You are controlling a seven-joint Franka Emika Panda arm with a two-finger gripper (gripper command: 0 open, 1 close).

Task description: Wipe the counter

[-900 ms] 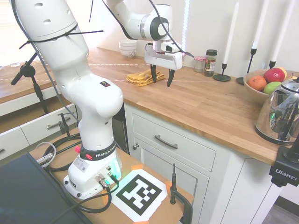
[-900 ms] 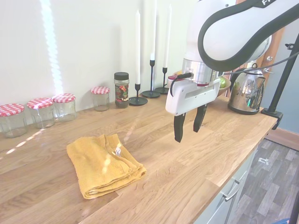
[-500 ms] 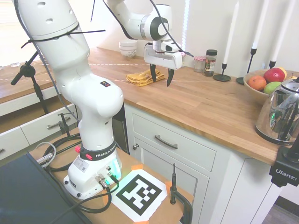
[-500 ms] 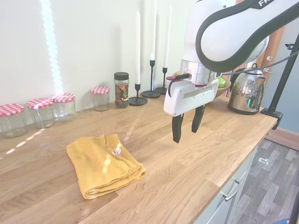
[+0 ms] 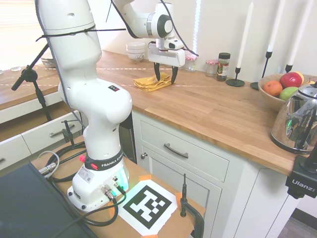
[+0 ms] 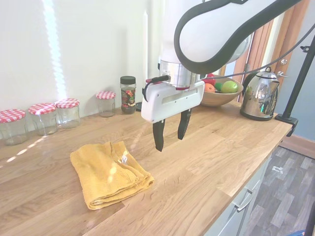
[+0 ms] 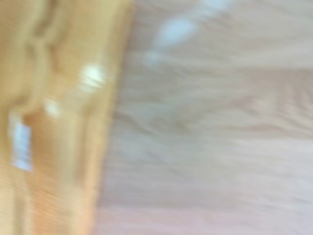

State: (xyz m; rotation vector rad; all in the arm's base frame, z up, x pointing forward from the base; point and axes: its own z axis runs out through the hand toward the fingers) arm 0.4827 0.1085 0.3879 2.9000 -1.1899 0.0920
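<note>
- We see the white arm's gripper (image 6: 168, 136) hanging above the wooden desk (image 6: 211, 147) in the middle of the second exterior frame, its dark fingers (image 6: 158, 141) spread apart and gripping nothing.
- A folded yellow cloth (image 6: 109, 172) lies flat on the desk at lower left of that frame, just beside the fingers and not touched by them.
- Red-checked jars (image 6: 68, 112) and a dark-lidded spice jar (image 6: 128, 94) line the wall at left; a fruit bowl (image 6: 217, 93) and a steel kettle (image 6: 260, 99) stand at right.
- In the blurred wrist view we make out cloth beside bare wood.
</note>
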